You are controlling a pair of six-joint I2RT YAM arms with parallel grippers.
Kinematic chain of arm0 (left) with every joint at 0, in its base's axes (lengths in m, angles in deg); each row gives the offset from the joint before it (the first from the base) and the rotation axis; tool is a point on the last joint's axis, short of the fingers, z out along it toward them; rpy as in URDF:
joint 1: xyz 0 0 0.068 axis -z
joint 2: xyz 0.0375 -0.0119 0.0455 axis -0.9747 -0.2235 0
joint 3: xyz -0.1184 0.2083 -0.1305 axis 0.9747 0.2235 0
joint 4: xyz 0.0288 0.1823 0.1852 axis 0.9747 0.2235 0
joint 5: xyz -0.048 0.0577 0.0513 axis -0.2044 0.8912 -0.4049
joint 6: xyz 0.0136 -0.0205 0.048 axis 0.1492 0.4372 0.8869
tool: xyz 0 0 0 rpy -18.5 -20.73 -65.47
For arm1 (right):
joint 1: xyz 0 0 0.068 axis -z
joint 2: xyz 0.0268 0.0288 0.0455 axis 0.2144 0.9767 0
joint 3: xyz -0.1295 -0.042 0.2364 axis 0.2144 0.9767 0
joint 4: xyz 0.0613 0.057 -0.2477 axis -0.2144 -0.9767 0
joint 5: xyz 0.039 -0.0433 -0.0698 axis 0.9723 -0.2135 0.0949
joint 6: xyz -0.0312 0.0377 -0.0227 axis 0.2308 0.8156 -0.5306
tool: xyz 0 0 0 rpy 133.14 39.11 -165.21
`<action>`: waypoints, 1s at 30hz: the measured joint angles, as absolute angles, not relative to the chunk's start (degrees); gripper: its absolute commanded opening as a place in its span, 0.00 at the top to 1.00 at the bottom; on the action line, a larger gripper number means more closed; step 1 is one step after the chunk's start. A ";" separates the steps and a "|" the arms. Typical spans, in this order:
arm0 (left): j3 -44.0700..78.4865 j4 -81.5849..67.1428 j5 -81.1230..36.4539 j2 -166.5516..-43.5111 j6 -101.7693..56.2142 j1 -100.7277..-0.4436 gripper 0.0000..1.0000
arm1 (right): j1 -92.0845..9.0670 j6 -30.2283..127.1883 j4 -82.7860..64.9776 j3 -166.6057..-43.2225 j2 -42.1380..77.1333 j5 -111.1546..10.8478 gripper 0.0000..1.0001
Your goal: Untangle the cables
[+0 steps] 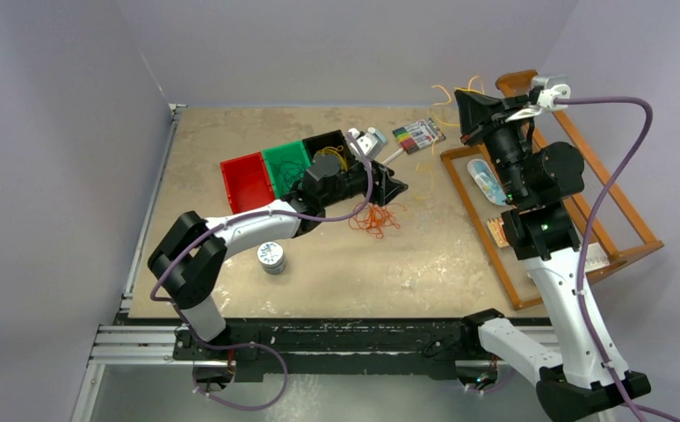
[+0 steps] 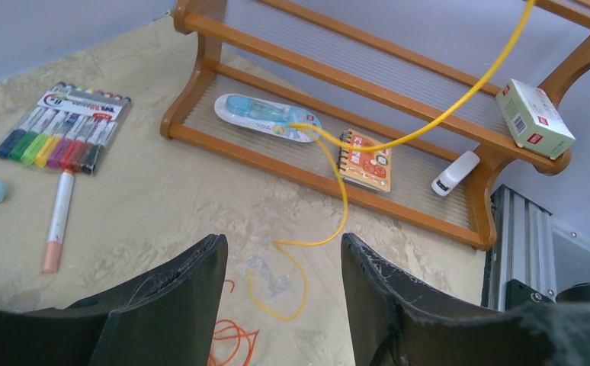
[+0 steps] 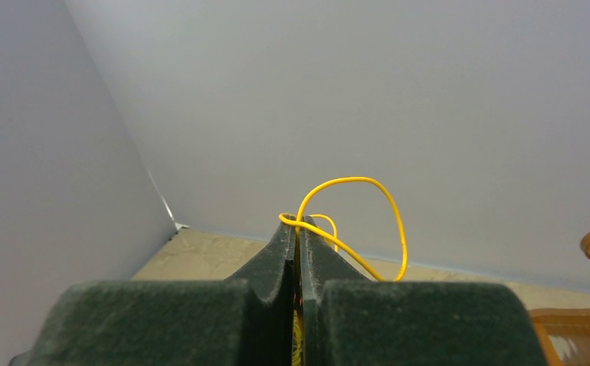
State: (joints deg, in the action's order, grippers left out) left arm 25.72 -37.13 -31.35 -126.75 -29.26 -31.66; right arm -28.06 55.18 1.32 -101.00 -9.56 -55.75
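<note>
While both arms reach out over it, table (image 1: pixel 363 264): sandy top, everything in play spread across it.
Wooden rack (image 2: pixel 258 160): along the right edge, small stationery on its slats.
Right gripper (image 3: pixel 296 223): raised high near the rack's far end, jaws pressed tight together, and yes, the yellow cable (image 3: pixel 345 178) is pinched right at the tips!
Left gripper (image 2: pixel 283 244): well above mid-table, jaws about half apart, nothing between them.
Bins (image 1: pixel 247 185): red, green, black in a row, just behind the left gripper.
Marker pack (image 2: pixel 63 126): flat on the table, between bins and rack.
Yellow cable: one loop curls above the right fingertips. The rest drops across the rack to the table and ends in a loose curl in front of the left gripper.
Orange-red cables (image 1: pixel 373 220): a tangled clump on the table, just beside the left gripper.
</note>
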 measured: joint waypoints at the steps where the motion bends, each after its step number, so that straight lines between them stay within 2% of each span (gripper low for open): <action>1: 25.22 -37.15 -31.33 -126.99 -29.00 -31.46 0.44 | -28.06 55.42 1.38 -101.05 -9.37 -55.31 1.00; 30: 20.43 -39.23 -33.73 -133.65 -27.89 -28.14 0.44 | -28.06 59.23 1.63 -101.72 -8.80 -52.12 1.00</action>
